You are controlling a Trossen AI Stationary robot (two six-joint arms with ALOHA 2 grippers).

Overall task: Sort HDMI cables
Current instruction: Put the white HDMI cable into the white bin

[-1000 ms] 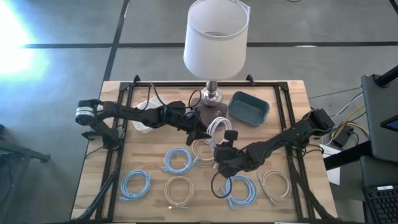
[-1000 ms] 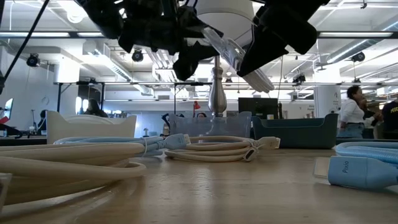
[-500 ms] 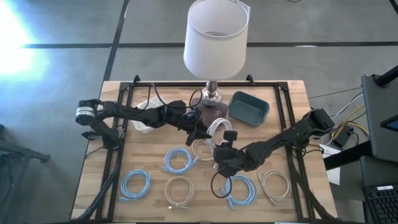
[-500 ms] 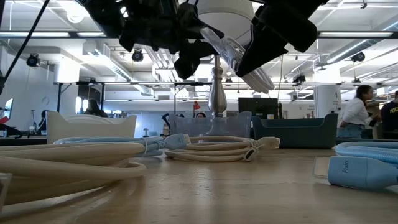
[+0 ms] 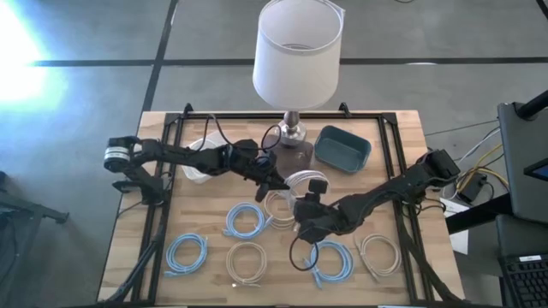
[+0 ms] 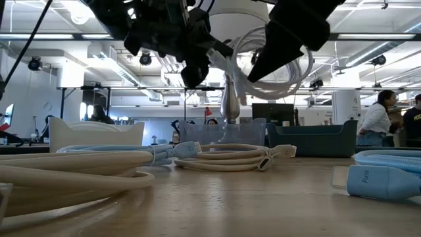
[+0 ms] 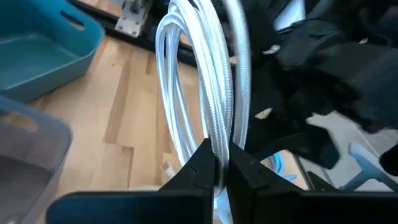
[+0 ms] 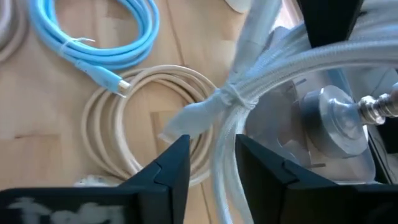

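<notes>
A white cable coil (image 5: 300,177) is held in the air over the table's middle, in front of the lamp base. In the low view it shows as an open ring (image 6: 299,76). My left gripper (image 5: 276,182) is shut on it from the left side and also shows in its wrist view (image 7: 222,163). My right gripper (image 5: 304,198) is open just in front of the coil. In the right wrist view (image 8: 212,146) its fingers stand on either side of the coil's strands (image 8: 227,149). Light blue coils (image 5: 247,219) and beige coils (image 5: 247,261) lie flat on the table. My left gripper pinches a few strands of the white coil's ring (image 7: 219,146) between its two fingers, which lie across the strands. It comes from the table's left, roughly level. The coil stands upright beyond the fingers, lifted clear of the table. My right gripper: I cannot tell whether its fingers touch the strands.
A tall lamp (image 5: 295,51) stands at the back middle, its base (image 5: 291,154) just behind the grippers. A teal bin (image 5: 342,147) is at the back right and a white bin (image 5: 199,158) at the back left. More coils (image 5: 332,260) (image 5: 377,253) (image 5: 187,253) lie near the front edge.
The white coil has swung round in the air. In the low view it was a slanted band seen edge-on, and now it shows as an open ring. Both grippers have stayed about where they were.
</notes>
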